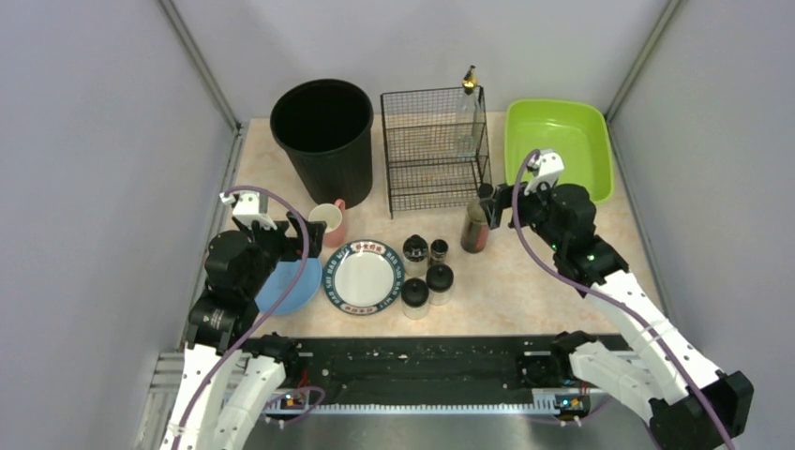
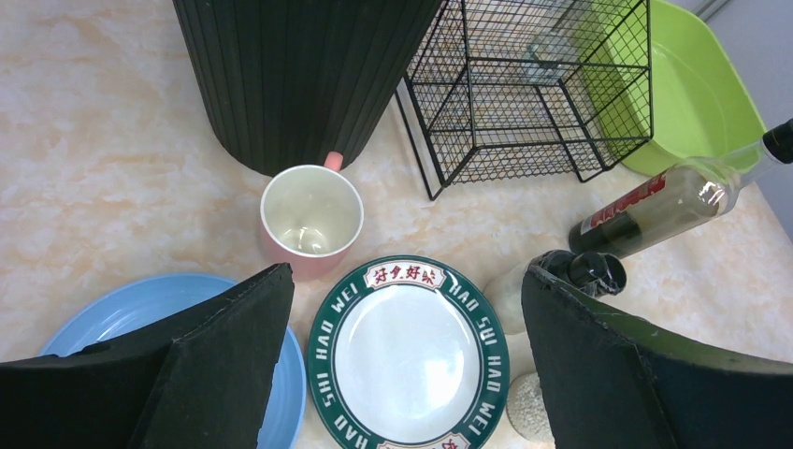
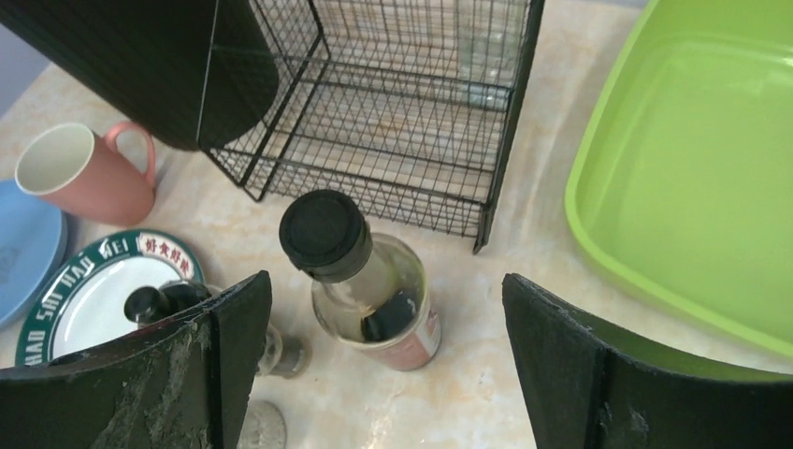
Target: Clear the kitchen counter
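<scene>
Front rail: a black metal rail (image 1: pixel 422 370) runs along the near edge, with both arm bases at it.
Bench: the beige speckled bench (image 1: pixel 534 291) stretches from that rail back to the grey walls (image 1: pixel 103 141), and we see it carrying everything listed below.
Left pincer: the left pincer (image 2: pixel 409 271) hangs released above the near-left crockery, its fingers spread wide with nothing between them.
Blue plate: a blue plate (image 1: pixel 298 286) lies near-left, partly hidden under the left arm in the top view.
Rimmed plate: a white plate (image 1: pixel 363 276) with a green lettered rim lies just right of the blue one (the two rims touch or overlap, we cannot tell which).
Jars: four small black-capped jars (image 1: pixel 427 272) cluster just right of that plate.
Mug: a pink mug (image 1: pixel 328 222) stands upright behind the plates, close to the foot of the bin.
Right pincer: the right pincer (image 3: pixel 385 281) is released. The sauce bottle shows between its spread fingers, and neither finger touches it as far as we can tell.
Sauce bottle: a dark sauce bottle (image 3: pixel 374 313) with a black cap stands upright by the near-right corner of the rack.
Bin: a black ribbed bin (image 1: pixel 323 127) stands far-left.
Rack: a black wire rack (image 1: pixel 434 155) stands in the far middle, with a clear gold-topped bottle (image 1: pixel 467 112) upright at its right end.
Tray: a lime-green tray (image 1: pixel 558 150) lies far-right, beside the rack.
</scene>
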`<action>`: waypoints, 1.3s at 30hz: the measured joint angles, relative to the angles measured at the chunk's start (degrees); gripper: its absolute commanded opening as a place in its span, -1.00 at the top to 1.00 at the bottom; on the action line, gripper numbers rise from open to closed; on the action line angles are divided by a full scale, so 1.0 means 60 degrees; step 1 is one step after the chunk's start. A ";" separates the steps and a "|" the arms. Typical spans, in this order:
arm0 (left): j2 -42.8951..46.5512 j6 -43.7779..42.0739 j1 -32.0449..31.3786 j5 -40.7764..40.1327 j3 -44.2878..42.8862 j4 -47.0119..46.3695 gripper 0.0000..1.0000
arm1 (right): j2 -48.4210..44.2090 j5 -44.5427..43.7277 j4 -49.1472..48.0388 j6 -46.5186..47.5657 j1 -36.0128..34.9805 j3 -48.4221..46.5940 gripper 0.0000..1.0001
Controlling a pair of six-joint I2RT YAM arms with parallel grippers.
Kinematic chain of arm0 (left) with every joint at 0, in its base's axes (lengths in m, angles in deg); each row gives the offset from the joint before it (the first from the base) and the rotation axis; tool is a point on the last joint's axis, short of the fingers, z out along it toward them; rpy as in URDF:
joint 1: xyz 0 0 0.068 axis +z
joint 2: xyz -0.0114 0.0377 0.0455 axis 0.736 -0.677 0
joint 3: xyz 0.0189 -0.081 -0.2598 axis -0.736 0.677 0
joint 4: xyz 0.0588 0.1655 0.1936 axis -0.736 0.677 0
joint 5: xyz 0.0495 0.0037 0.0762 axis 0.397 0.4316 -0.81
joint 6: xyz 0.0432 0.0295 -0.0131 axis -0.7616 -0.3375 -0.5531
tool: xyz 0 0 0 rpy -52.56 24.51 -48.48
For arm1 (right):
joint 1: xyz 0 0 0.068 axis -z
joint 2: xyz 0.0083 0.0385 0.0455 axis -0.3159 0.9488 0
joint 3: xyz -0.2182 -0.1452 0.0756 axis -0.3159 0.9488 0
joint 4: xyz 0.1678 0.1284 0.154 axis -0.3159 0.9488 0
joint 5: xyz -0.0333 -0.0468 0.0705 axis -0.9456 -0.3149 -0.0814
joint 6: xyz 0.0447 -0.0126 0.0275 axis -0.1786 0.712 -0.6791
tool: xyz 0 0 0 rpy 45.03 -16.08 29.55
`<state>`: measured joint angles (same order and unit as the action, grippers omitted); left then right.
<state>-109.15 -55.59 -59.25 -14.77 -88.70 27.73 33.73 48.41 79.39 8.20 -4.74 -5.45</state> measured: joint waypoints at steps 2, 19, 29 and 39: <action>0.0000 0.0000 0.0000 0.0000 0.0000 0.0000 -0.92 | 0.0076 0.0018 -0.0062 -0.0073 -0.0095 0.0244 -0.84; 0.0000 0.0000 0.0000 0.0004 0.0000 0.0000 -0.92 | 0.1869 -0.0481 -0.2142 -0.0339 -0.0732 0.0488 -0.45; 0.0000 0.0000 0.0000 0.0007 0.0000 0.0000 -0.92 | 0.2197 -0.0874 -0.2419 -0.0229 -0.0984 0.0539 0.34; 0.0000 0.0000 0.0000 0.0011 0.0000 0.0000 -0.92 | 0.2233 -0.1304 -0.2514 0.0066 -0.1144 0.0539 1.00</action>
<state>-109.15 -55.59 -59.25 -14.70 -88.70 27.73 47.12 40.59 64.31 8.60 -11.60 -2.22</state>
